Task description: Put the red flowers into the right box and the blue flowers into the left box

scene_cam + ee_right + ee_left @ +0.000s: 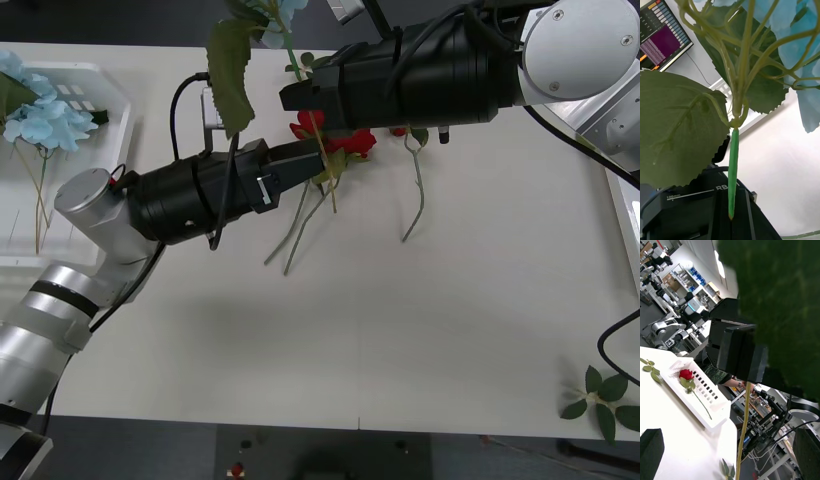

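A blue flower (281, 12) hangs upright above the table on its long stem (733, 161), and my right gripper (303, 96) is shut on that stem. My left gripper (308, 165) reaches in just below, open, with the stem (743, 427) passing between its fingers (650, 450). The right gripper (738, 355) also shows in the left wrist view, clamped on the stem. Red flowers (351, 141) lie on the table behind the grippers. One red rose (686, 374) lies in the right box (711, 416). The left box (20, 238) holds blue flowers (45, 116).
The right box's pale edge (631, 235) runs along the table's right side. A loose green leaf sprig (603, 397) lies near the front right corner. The flower's large leaf (232, 72) hangs over the left arm. The table's front half is bare white.
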### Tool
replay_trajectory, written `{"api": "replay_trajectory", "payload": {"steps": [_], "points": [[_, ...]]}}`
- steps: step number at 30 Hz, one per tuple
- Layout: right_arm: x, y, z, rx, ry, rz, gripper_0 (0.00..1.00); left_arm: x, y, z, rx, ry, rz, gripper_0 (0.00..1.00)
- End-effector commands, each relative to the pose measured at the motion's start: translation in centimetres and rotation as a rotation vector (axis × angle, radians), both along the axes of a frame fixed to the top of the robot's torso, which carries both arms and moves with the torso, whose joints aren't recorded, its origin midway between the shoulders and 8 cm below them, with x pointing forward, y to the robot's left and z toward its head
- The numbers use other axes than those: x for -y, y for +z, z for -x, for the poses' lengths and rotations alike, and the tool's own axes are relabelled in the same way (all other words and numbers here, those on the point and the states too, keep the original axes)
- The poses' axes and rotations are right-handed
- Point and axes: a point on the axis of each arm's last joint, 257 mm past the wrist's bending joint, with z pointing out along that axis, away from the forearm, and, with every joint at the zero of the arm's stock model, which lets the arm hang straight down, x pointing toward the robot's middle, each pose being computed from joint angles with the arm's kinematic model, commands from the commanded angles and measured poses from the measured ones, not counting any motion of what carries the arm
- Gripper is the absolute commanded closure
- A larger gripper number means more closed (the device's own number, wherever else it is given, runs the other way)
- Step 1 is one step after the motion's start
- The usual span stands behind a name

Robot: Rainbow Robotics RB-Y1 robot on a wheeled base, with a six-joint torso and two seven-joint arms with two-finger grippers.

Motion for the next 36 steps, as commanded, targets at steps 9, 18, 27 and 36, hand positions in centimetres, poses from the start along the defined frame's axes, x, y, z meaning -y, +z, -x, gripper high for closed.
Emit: {"api": "replay_trajectory", "payload": {"steps": [9, 18, 27, 36], "points": [[-1.5, 1.1, 0.9, 0.005, 0.022, 0.005, 1.00, 2.7, 0.6, 1.3, 0.047, -0.035, -0.011, 0.00], [-2.2, 0.2, 1.4, -0.011, 0.033, 0.020, 1.00, 4.0, 0.6, 1.5, 0.043, -0.043, -0.009, 0.00], [-2.1, 0.1, 1.3, -0.019, 0.027, 0.020, 1.00, 3.8, 0.6, 1.1, 0.039, -0.029, -0.008, 1.00], [-2.1, 0.0, 1.3, -0.027, 0.025, 0.019, 1.00, 3.5, 0.6, 0.8, 0.036, -0.019, -0.011, 1.00]]}}
